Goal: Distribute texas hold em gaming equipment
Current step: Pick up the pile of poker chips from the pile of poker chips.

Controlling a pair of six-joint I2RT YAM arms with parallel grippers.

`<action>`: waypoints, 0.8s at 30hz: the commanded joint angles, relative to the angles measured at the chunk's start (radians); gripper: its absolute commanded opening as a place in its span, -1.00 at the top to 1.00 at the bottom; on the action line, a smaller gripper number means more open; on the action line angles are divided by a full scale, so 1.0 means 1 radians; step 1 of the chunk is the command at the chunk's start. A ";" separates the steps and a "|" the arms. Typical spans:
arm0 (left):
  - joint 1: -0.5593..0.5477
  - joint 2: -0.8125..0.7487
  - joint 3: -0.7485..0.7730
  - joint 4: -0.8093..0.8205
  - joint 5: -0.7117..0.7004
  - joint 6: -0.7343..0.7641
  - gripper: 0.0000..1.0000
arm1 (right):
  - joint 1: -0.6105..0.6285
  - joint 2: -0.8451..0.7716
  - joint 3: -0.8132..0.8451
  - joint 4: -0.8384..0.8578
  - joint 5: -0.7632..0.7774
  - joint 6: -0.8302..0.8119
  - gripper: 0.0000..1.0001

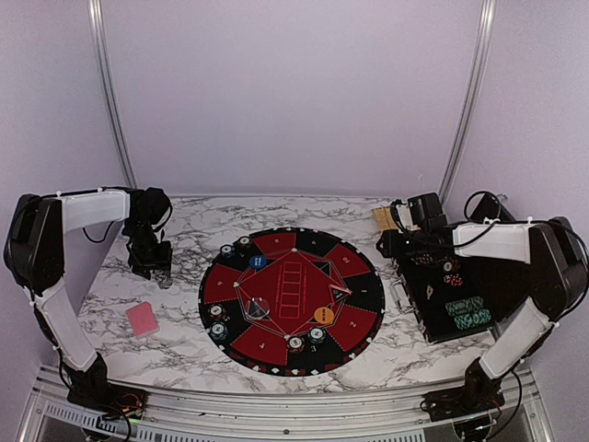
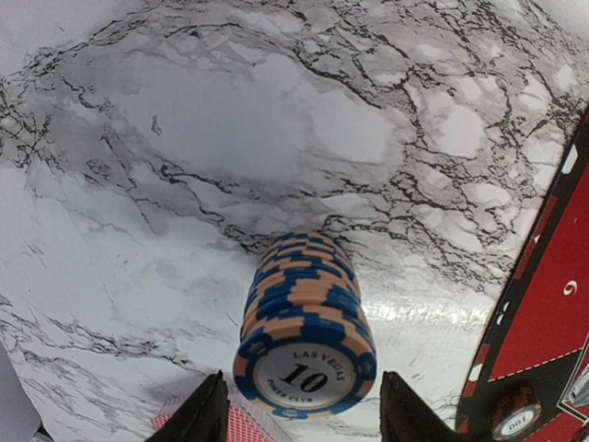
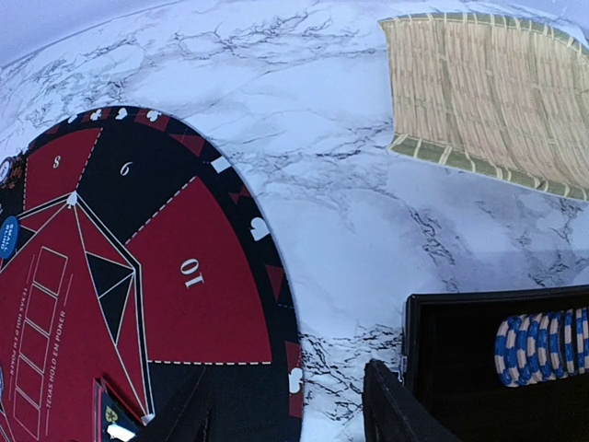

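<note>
The left gripper (image 2: 303, 396) hung over the marble table (image 2: 184, 138), left of the round black-and-red mat (image 1: 276, 244). Its jaws stood parted on either side of a stack of blue-and-peach poker chips (image 2: 304, 313). A thin strip of table showed between each finger and the stack, so nothing was clamped. The stack stood upright on the table, and its top chip carried the number 10. A pink-red-backed deck of cards lay flat on the table, nearer than the stack and apart from it.

The right gripper (image 3: 290, 410) hovered between the mat's right rim and the black case (image 3: 460, 396). Its fingers were spread and nothing was between them. A row of blue-and-peach chips (image 3: 543, 345) lay on edge inside the case. More chips (image 1: 467, 314) sat deeper in the case, toward the near right. A bamboo mat (image 3: 479, 101) lay on the table beyond the case.

On the round mat a blue button (image 1: 258, 261) sat left of centre on the far side. An orange button (image 1: 323, 315) sat to the near right, and a clear one (image 1: 258, 308) to the near left. Small chip stacks ringed the mat: two at the far left (image 1: 236, 247), two at the near left (image 1: 217, 320) and two at the near edge (image 1: 306, 339).
</note>
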 commanded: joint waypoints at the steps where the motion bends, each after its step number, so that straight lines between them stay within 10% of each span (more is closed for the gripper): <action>1: 0.005 0.013 0.026 -0.020 -0.019 0.014 -0.19 | -0.010 0.004 0.025 0.000 0.014 0.001 -0.06; 24: 0.007 0.093 0.092 -0.026 -0.051 0.030 -0.21 | -0.010 -0.004 0.025 -0.002 0.016 0.000 -0.05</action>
